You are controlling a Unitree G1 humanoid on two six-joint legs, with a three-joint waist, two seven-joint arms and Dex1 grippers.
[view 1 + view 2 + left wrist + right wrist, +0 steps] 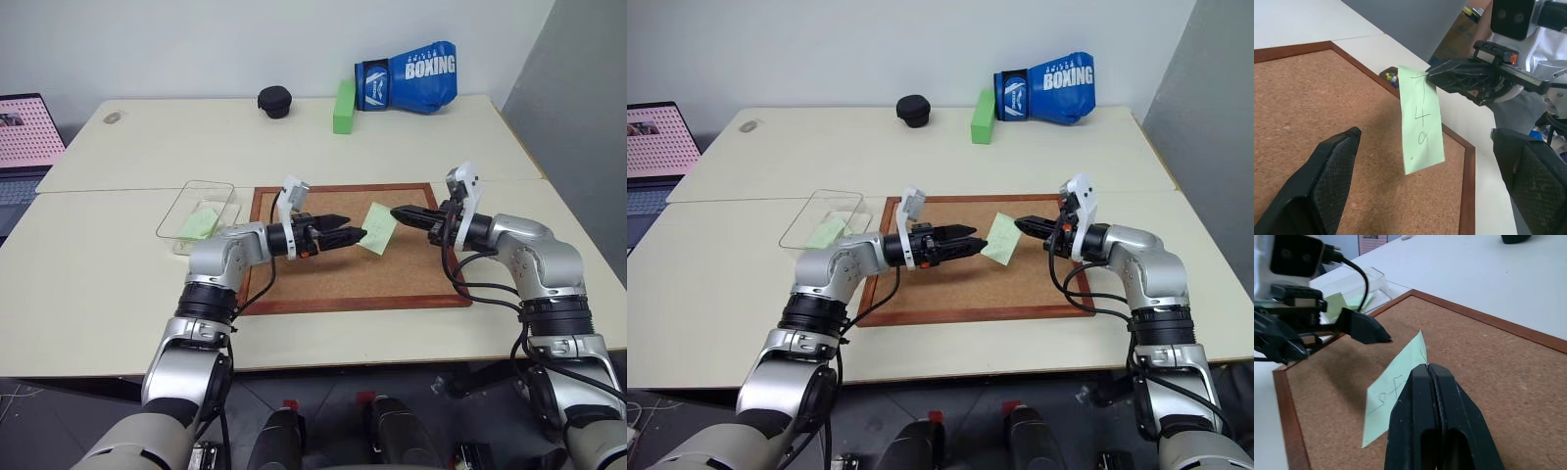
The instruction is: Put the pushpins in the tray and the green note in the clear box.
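Note:
My right gripper [396,211] is shut on the top corner of the pale green note [377,228], which hangs just above the corkboard [323,279]. The note [1421,127] has handwriting on it. My left gripper [351,228] points at the note from the other side, open, with a finger [1327,181] on each side of the hanging paper and not touching it. The clear box [196,211] sits left of the board with green papers [201,223] inside. The small dark tray [1386,73] lies just off the board's right edge, holding coloured pushpins [1392,77].
At the back of the table are a bright green block [343,106], a blue boxing glove [411,76] and a black round object [275,101]. A laptop [24,137] stands at the far left. A seam joins the two tabletops behind the board.

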